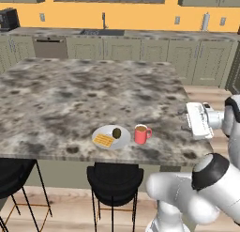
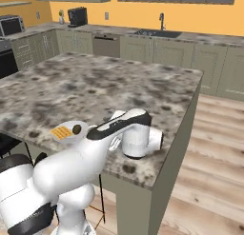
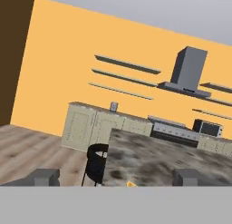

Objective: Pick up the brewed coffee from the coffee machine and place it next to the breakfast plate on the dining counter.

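Observation:
The red mug [image 1: 141, 134] with coffee stands upright on the dining counter [image 1: 84, 92], just right of the breakfast plate [image 1: 111, 137] with its waffle square and dark round piece, near the front edge. My gripper [image 1: 183, 120] hovers to the right of the mug, apart from it, open and holding nothing. In the hand view the gripper [image 3: 116, 177] has its fingertips [image 3: 43, 177] spread wide over the marble top [image 3: 158, 159]. The plate [image 2: 66, 132] also shows beside my arm, which hides the mug there. The black coffee machine [image 1: 8, 19] [image 2: 77, 16] stands far off on the wall counter.
Black stools [image 1: 115, 179] [image 3: 97, 162] stand under the island's front edge. Wall counters with a sink [image 1: 102, 32] and dishwasher [image 1: 50, 47] run along the back. A microwave [image 2: 10, 25] sits at the left. Wooden floor [image 2: 214, 148] lies right of the island.

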Robot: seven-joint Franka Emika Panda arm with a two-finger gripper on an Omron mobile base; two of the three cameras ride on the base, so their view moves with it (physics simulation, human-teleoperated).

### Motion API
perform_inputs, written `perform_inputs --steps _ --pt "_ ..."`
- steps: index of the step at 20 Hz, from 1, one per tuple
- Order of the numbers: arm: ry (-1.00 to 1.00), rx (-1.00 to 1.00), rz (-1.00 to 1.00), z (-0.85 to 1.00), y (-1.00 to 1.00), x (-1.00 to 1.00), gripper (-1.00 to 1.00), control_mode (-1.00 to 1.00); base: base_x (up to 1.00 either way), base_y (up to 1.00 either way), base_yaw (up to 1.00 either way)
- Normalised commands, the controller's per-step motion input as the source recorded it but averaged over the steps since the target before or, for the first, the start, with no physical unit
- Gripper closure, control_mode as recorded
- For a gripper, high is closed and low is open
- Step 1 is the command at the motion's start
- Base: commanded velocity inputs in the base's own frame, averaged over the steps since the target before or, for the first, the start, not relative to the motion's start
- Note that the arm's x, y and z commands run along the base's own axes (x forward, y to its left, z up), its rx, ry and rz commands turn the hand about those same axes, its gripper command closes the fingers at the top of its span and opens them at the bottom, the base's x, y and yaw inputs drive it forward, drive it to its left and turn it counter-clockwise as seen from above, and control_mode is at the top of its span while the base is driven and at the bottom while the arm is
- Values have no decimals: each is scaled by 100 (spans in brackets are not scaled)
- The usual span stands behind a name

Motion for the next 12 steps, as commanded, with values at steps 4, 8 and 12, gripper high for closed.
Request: perform_inputs --steps 4,8,12 --pt "-6 -1 -6 96 0 -95 -100 -100 0 0 0" --pt "-4 -5 -6 73 0 -89 -100 -100 0 0 0" --pt "-5 -12 -4 61 3 -80 -100 -100 0 0 0"
